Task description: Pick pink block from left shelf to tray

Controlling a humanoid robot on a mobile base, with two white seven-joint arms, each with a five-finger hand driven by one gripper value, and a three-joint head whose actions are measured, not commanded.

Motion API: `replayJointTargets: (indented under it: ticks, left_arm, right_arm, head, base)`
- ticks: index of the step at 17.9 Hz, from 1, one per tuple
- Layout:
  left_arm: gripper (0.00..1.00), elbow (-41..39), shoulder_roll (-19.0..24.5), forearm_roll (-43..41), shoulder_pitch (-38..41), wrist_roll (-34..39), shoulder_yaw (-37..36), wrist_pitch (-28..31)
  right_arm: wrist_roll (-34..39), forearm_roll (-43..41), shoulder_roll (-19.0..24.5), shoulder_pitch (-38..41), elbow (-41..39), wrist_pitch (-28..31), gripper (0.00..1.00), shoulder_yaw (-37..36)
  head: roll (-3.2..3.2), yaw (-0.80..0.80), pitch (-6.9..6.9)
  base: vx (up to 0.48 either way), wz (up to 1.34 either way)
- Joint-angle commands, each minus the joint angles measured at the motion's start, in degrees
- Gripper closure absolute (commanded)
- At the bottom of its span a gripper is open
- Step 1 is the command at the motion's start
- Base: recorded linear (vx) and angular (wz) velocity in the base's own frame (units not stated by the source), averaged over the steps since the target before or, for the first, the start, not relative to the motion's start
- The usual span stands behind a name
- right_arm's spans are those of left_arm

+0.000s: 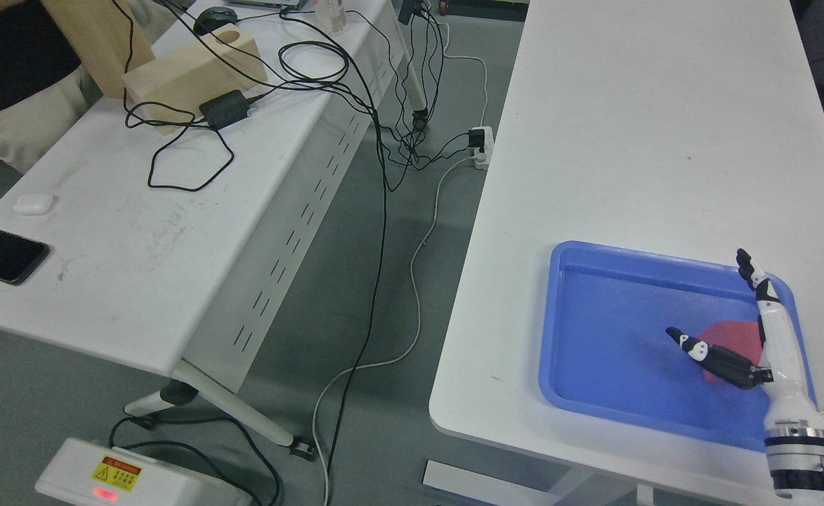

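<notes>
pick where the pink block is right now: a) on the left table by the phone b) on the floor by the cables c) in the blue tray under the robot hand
c: the pink block lies inside the blue tray, partly hidden behind the open right hand.

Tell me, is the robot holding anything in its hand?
No. The right hand is open over the pink block, which lies in the blue tray.

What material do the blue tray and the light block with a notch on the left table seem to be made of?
The blue rectangular tray looks like moulded plastic: even colour, rounded raised rim, soft sheen. The pale beige notched block on the left white table looks like unfinished light wood: matt, with faint grain, though it might be a wood-like composite.
</notes>
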Motion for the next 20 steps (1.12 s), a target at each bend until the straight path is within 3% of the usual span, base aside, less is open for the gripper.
replayJointTargets:
  ticks: [1, 20]
  left_arm:
    - [0.00, -1.00, 1.00, 0.44, 0.02, 0.00, 0.00, 0.04]
    - [0.00, -1.00, 1.00, 0.44, 0.02, 0.00, 0.00, 0.04]
  right_arm:
    - [-0.55, -17.52, -1.00, -0.02, -0.05, -0.53, 0.00, -2.59]
    - [-0.64, -21.77, -1.00, 0.15, -0.05, 2.28, 0.00, -4.53]
  head:
    - [0.00, 0.00, 0.00]
    - [0.00, 0.00, 0.00]
  base:
    - [0.000, 0.00]
    - [-0.007, 0.00]
